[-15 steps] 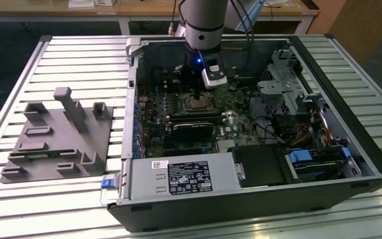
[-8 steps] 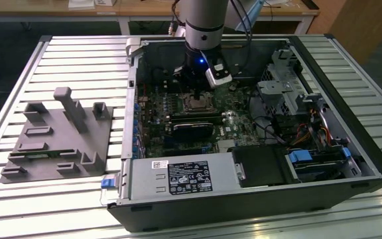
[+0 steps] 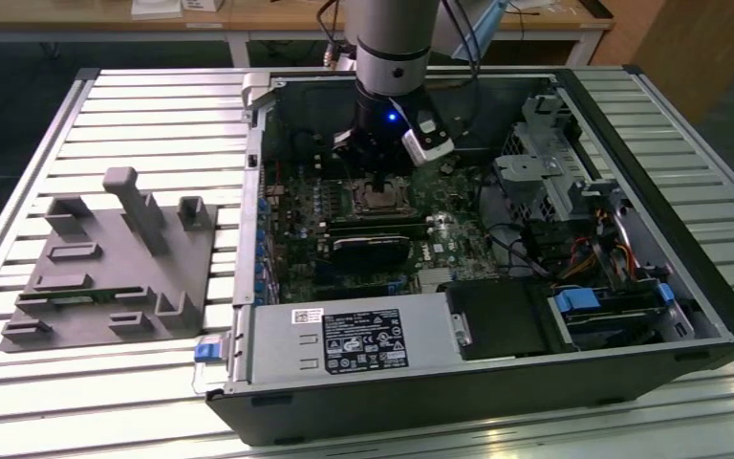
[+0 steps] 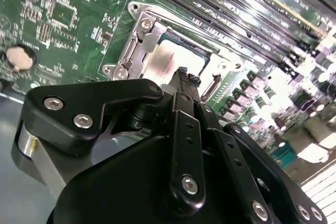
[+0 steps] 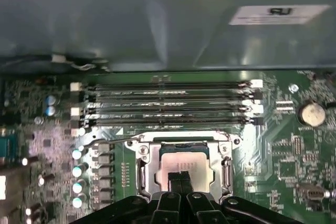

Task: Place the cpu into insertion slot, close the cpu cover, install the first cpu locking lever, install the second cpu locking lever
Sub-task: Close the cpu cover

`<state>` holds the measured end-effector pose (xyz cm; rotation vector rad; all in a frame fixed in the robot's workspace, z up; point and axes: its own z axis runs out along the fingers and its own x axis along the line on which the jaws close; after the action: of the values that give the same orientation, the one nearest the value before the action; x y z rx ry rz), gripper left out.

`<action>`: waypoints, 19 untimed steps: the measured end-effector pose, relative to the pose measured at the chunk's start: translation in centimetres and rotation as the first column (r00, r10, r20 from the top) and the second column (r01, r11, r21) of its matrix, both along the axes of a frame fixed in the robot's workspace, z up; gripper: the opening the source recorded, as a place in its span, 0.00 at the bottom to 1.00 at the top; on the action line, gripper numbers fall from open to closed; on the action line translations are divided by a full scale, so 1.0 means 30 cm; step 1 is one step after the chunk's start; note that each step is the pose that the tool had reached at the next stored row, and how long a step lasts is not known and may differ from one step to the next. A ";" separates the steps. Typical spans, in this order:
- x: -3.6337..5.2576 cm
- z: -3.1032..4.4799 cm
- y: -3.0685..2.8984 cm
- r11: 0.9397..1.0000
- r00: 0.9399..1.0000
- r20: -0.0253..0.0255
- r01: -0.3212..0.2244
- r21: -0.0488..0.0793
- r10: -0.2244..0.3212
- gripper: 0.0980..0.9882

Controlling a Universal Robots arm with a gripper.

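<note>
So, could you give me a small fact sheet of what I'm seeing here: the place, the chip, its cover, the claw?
setting: open computer case on a slatted table
cpu: lying in the insertion slot, pale top showing
cpu cover: down flat, framing the cpu
gripper: fingers shut, holding nothing, tips over the cpu; cannot tell if they touch it
nearby: memory slots beside the socket
also: grey fixture tray on the exterior view's left
</note>
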<state>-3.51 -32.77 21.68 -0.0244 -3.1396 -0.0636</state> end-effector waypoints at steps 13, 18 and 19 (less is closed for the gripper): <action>0.000 -0.005 -0.006 0.999 0.999 0.000 0.053 -0.005 -0.053 0.01; 0.002 -0.005 -0.006 0.998 0.999 0.000 0.055 -0.004 -0.055 0.01; 0.005 -0.005 -0.006 0.998 0.999 0.000 0.055 -0.004 -0.055 0.01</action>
<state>-3.34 -32.95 21.52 -0.1103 -3.1388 -0.0567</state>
